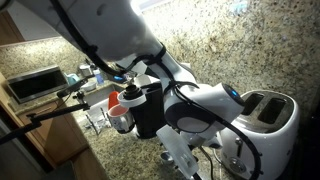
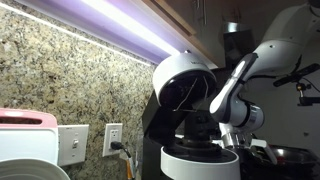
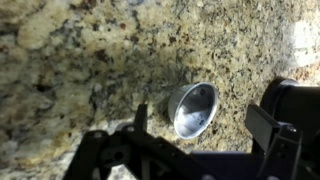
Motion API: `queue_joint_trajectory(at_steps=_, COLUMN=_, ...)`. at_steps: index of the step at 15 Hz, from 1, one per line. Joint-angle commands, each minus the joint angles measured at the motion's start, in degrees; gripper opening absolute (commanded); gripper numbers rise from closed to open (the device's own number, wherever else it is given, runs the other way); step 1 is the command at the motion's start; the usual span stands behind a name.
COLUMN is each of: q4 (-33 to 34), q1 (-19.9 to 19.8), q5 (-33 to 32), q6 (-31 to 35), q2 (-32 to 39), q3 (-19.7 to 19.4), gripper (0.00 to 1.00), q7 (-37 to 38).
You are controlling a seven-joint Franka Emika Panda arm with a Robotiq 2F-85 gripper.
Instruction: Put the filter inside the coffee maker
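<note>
The gripper [image 3: 200,122] is hovering low with its jaws standing apart, clamping nothing. The filter [image 3: 193,108] is lying tipped on the granite countertop [image 3: 80,60] between the two fingers, its open mouth facing the camera. Which counter edge it is nearest cannot be told. In an exterior view, the coffee maker [image 1: 146,112] is standing near the counter edge showing at the left. The white toaster [image 1: 280,125] is sitting farther along, beyond the arm [image 1: 200,100].
</note>
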Motion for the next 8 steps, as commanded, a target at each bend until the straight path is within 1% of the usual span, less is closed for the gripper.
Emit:
queue_joint_trajectory(at_steps=1, q4=0.3, q1=-1.6, q5=0.9, q6=0.2, q2=-1.1, q3=0.9, gripper=1.00, q7=1.6)
queue_joint_trajectory(at_steps=8, q4=-0.1, q1=-2.0, q5=0.6, q6=-0.2, q2=-0.8, q3=0.9, gripper=1.00, q7=2.5)
